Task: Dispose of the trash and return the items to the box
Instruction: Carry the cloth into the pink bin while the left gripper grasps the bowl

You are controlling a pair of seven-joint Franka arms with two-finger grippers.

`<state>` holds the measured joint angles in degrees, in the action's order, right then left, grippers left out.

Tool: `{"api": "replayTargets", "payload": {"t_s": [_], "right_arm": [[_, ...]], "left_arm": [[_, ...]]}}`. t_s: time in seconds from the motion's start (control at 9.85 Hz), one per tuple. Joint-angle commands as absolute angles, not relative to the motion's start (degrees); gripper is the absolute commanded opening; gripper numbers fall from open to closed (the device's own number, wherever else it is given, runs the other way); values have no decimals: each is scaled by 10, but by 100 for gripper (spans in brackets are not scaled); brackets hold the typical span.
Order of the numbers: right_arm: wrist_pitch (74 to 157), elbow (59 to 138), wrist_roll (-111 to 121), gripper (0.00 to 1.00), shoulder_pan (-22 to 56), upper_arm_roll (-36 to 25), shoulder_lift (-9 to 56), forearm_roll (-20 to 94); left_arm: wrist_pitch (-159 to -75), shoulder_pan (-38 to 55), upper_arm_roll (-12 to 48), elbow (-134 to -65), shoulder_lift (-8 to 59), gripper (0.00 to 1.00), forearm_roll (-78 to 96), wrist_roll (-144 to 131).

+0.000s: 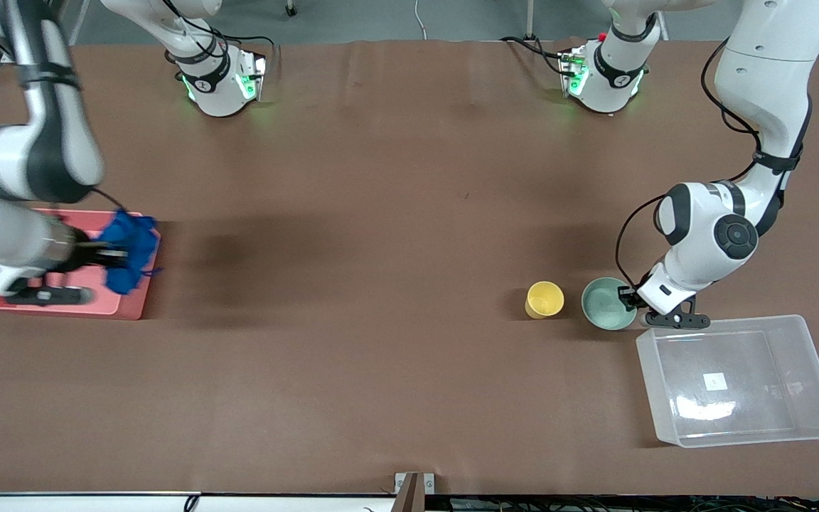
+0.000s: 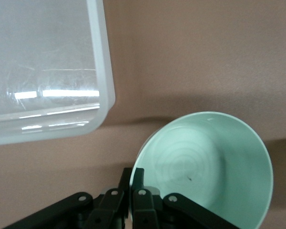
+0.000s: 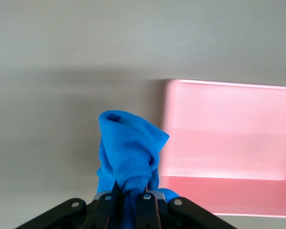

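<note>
My right gripper [image 1: 116, 256] is shut on the blue cloth wad [image 1: 128, 249] and holds it up over the pink bin [image 1: 132, 307]; the cloth [image 3: 128, 150] bunches between the fingers, with the bin [image 3: 229, 143] below. My left gripper [image 1: 628, 296] is shut on the rim of the mint-green bowl [image 1: 605, 304], one finger [image 2: 138, 177] inside the bowl [image 2: 209, 167] and one outside. The yellow cup [image 1: 544, 299] stands upright beside the bowl, toward the right arm's end. The clear box [image 1: 740, 380] with a white sticker lies nearer the front camera than the bowl; its corner [image 2: 102, 95] shows in the left wrist view.
The pink bin sits at the right arm's end of the brown table. The two arm bases stand along the edge farthest from the front camera. Bare table stretches between the bin and the cup.
</note>
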<state>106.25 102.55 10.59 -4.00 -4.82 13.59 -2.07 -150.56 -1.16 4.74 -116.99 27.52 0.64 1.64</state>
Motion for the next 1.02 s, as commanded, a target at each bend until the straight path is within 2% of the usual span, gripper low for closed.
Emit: {"api": "replayTargets", "payload": {"t_s": [0.0,0.2,0.3,0.51,0.61,0.71,0.91], "right_arm": [[1108,1051,231,1,-40,-124,141,-35],[1223,1126,299,1,-48,-166,158,-38],[1287,1175,298,2,-52,-166,163,-37],[1333,1191,296,4,-54,-166,206,-32],[1332,1192,296,27,-54,-166,214,-32],[1333,1193,297,99,-54,-166,218,-32],[1330,1173,290,100,-52,-165,214,-28]], "left_arm": [[-1489,-15,50,-1173,252,2,-4,15],[-1430,-18,51,-1143,227,1,-3,21],[-1388,-18,50,-1105,224,1,-2,22],[-1301,-28,48,-996,244,1,-1,29],[-1279,-42,49,-939,269,0,2,55],[-1252,-62,49,-873,304,0,3,93],[-1216,-90,45,-783,371,0,0,169]]}}
